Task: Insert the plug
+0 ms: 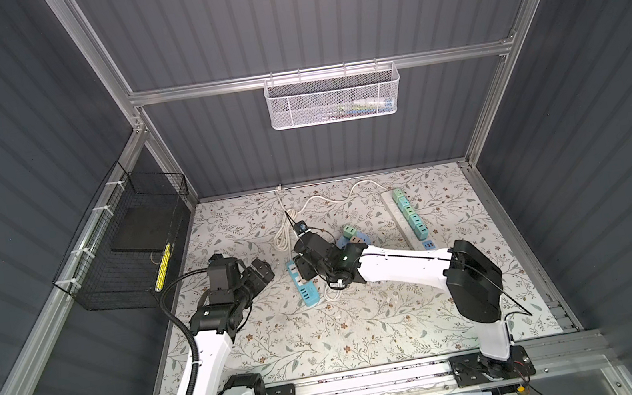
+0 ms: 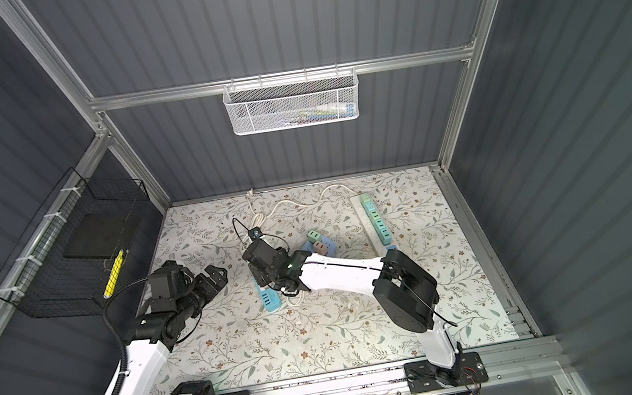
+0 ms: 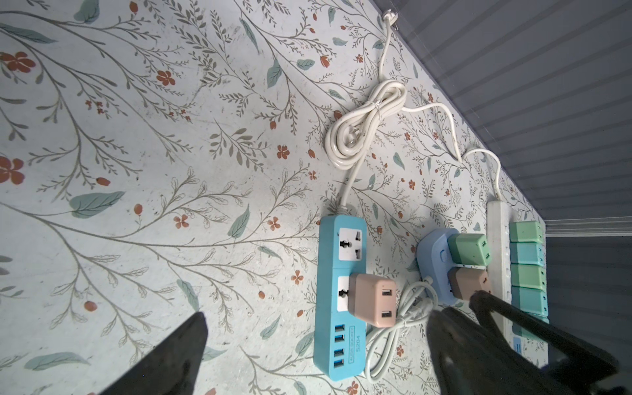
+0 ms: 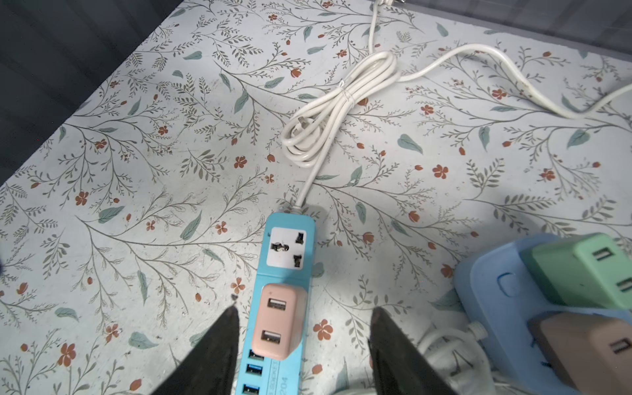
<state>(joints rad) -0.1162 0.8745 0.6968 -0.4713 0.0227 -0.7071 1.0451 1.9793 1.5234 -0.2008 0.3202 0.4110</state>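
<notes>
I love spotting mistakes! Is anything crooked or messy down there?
Nothing really stands out. The pink plug sits straight in the blue power strip, and the white cord lies tied in a neat bundle.

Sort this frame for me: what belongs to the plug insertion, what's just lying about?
Job: pink plug, sitting in the blue power strip; right gripper, fingers open either side of it.
Lying about: white power strip, pale blue socket block, coiled cord, white mesh basket.
</notes>
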